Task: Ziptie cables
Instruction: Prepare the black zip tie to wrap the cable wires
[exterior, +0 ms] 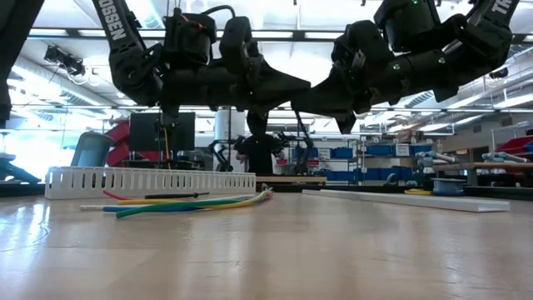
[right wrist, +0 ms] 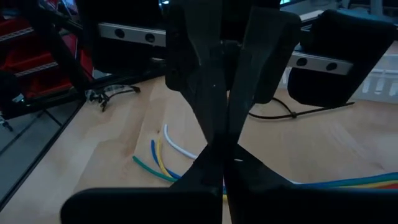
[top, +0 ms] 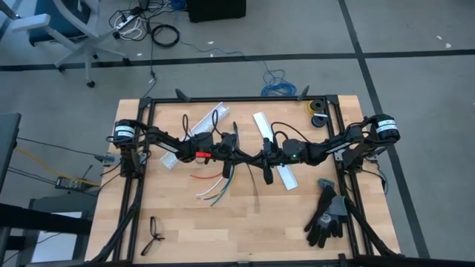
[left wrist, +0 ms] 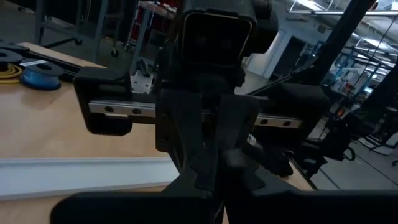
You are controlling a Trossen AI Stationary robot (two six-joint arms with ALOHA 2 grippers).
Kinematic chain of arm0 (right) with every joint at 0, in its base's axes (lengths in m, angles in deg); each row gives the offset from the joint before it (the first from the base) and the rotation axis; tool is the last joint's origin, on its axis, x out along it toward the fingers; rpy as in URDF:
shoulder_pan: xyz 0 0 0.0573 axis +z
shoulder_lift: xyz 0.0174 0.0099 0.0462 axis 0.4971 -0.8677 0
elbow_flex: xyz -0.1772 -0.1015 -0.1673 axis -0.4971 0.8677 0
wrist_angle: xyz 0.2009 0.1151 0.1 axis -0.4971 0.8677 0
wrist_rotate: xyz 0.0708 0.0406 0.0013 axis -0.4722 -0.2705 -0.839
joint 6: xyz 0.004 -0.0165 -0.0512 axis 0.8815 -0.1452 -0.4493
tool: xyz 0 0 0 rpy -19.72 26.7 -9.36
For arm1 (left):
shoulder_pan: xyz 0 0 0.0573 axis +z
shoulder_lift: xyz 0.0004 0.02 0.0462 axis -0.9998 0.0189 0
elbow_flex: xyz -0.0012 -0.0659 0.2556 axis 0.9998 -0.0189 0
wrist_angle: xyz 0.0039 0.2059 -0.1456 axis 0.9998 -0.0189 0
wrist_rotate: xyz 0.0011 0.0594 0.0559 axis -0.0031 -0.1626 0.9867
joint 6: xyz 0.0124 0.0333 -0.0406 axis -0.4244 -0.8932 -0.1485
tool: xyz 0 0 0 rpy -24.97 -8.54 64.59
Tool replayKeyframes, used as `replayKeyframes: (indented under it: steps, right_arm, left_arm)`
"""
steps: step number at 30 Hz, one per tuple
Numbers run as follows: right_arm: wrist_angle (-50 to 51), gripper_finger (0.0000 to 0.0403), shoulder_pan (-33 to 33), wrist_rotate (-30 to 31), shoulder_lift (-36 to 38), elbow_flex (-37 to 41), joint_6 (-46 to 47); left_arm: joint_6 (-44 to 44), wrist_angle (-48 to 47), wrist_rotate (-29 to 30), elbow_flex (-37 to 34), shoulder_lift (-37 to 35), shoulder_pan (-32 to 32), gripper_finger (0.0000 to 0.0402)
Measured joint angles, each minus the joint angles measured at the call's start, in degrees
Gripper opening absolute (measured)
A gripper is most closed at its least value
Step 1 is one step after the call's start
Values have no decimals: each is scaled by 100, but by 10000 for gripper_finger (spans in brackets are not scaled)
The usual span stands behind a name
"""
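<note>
- Over the middle of the table [top: 245, 230], both arms reach inward and meet nose to nose, well above the wood.
- On the left, the left claw [top: 236, 150] hangs just above the dark end of the cables [top: 211, 185]; its fingers are closed.
- Below it, the cables lie flat on the table, red, green, blue, yellow and white ends fanned out loose toward the near edge, untouched by either claw.
- Just behind the cables lies a white slotted channel [exterior: 150, 180], and a second white strip [top: 273, 148] lies under the right arm.
- To the right, the right claw [top: 265, 157] faces the left one, the two almost touching; its fingers look pressed together, though on what I cannot make out.
- Far right, a pair of black gloves [top: 326, 215] sits near the table's corner.
- My reading: the tie is being handled in the air between the claws, and the bundle is not yet bound.
- Next, I judge, the wires must be gathered and the tie brought down around them.
</note>
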Motion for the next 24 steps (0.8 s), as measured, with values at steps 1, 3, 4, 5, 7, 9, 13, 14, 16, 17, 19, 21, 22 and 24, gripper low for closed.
replayKeyframes:
  steps: [1, 3, 4, 5, 7, 9, 13, 14, 16, 17, 19, 21, 22, 24]
  right_arm:
    - [0, 0, 0, 0, 0, 0, -1]
    - [0, 0, 2, -2, 0, 0, -1]
    - [-5, 0, 2, -2, 0, 0, -1]
    - [-7, 0, 0, 0, 0, 0, -1]
    - [-6, 0, 0, 1, 0, 0, -1]
    - [-7, 0, 0, 0, 0, 0, -1]
    - [-5, 0, 2, 0, 0, 0, -1]
    - [-5, 0, 1, 0, 0, 0, -1]
    - [-6, 0, 1, 0, 0, 0, -2]
    - [-5, 0, 2, 0, 0, 0, -1]
    - [-5, 0, 2, -2, 0, 0, -3]
    - [-14, 0, 2, -2, 0, 0, -3]
    - [-34, 0, 2, 0, 0, 0, -3]
    - [-134, 0, 2, -2, 0, 0, -5]
  left_arm:
    - [-3, 9, 0, -14, 0, -2, 21]
    - [-1, 17, 6, -16, 0, -4, 21]
    - [-1, 32, 51, -16, 0, -4, 21]
    - [1, 65, 128, -16, 0, -4, 21]
    - [1, 148, 173, -14, 0, -4, 23]
    - [-14, 214, 174, -8, 0, -4, 26]
    - [-118, 256, 121, -7, 0, -10, 45]
    - [-121, 277, 119, -7, 0, -10, 53]
    - [-121, 275, 117, -7, 0, -10, 72]
    - [-124, 273, 117, -7, 0, -10, 82]
    - [-126, 312, 117, -7, 0, 5, 104]
    - [-126, 372, 107, -5, 0, 42, 124]
    - [-126, 417, 105, -5, 0, 70, 133]
    - [-126, 518, 82, -3, 0, 117, 148]
